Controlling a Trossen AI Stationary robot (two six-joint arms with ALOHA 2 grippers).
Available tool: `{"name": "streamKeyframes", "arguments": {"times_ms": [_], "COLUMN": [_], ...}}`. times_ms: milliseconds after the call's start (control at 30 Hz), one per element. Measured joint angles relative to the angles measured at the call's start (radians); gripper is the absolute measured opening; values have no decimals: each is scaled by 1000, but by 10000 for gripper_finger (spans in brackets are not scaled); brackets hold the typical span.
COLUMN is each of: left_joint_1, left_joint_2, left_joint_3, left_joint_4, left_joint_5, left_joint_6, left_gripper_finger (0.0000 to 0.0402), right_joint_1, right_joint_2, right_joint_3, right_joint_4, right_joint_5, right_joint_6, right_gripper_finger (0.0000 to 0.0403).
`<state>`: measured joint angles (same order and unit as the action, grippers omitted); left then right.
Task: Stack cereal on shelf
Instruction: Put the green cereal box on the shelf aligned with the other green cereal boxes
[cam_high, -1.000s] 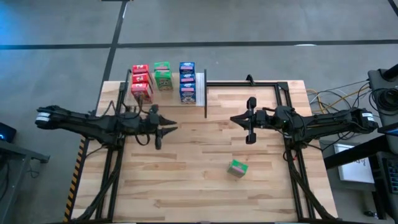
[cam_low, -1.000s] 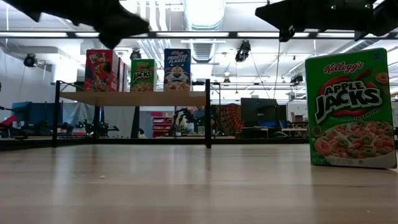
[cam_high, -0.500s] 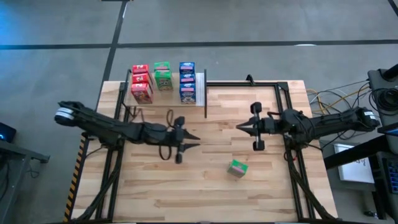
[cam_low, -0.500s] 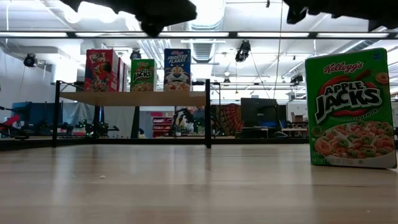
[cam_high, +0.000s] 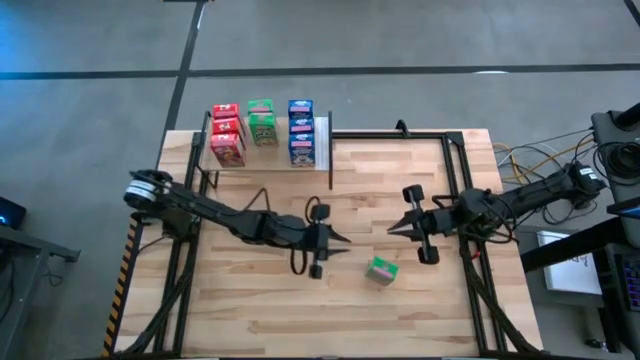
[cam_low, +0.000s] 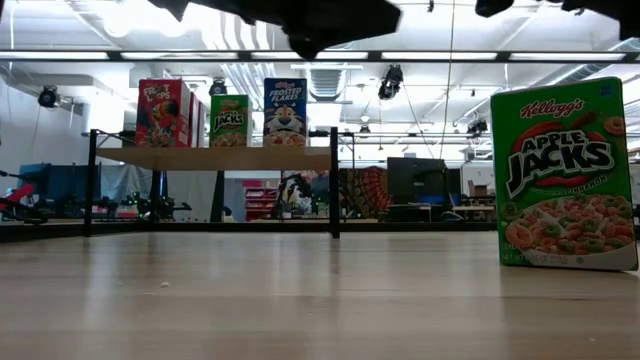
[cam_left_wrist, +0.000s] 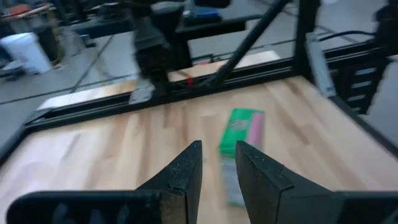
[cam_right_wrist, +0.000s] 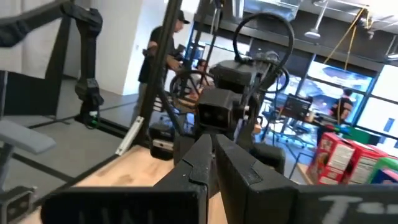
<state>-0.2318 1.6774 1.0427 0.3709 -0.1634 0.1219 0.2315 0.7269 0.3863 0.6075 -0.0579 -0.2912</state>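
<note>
One green cereal box (cam_high: 381, 270) stands alone on the desk (cam_high: 260, 310), well apart from the shelf (cam_high: 318, 152) at the far edge, where the other boxes (cam_high: 262, 130) are already lined up in red, green and blue. In the low view the box is upright with its printed front facing the camera.

The left pincer (cam_high: 343, 240) hovers near the box, just short of it, with its fingers (cam_left_wrist: 184, 173) only slightly parted and holding nothing. That narrow gap looks smaller than the box, so if the arm goes in without spreading them, the tips will likely shove or tip the box rather than straddle it. A light, tall box like this would fall over easily from a push high on its side.

The right pincer (cam_high: 395, 229) waits close by on the other side of the box, its fingers (cam_right_wrist: 198, 163) pressed nearly together and empty. The two arms are near each other here, and a reach across could make them collide, though how much height separates them is hard to judge.
</note>
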Motion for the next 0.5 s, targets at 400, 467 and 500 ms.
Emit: {"name": "streamKeyframes", "arguments": {"times_ms": [400, 467, 500], "left_joint_1": [-15, -15, -15], "left_joint_2": [188, 219, 235], "left_joint_3": [113, 140, 153], "left_joint_4": [130, 138, 145], "left_joint_5": [60, 61, 62], "left_joint_6": [2, 12, 21], "left_gripper_finger": [115, 132, 142], "right_joint_1": [112, 114, 114], "right_joint_2": [-203, -231, -242], "right_joint_3": [-106, -122, -128], "right_joint_4": [5, 4, 4], "right_joint_5": [11, 11, 11], "right_joint_6": [3, 3, 3], "right_gripper_finger": [13, 13, 13]}}
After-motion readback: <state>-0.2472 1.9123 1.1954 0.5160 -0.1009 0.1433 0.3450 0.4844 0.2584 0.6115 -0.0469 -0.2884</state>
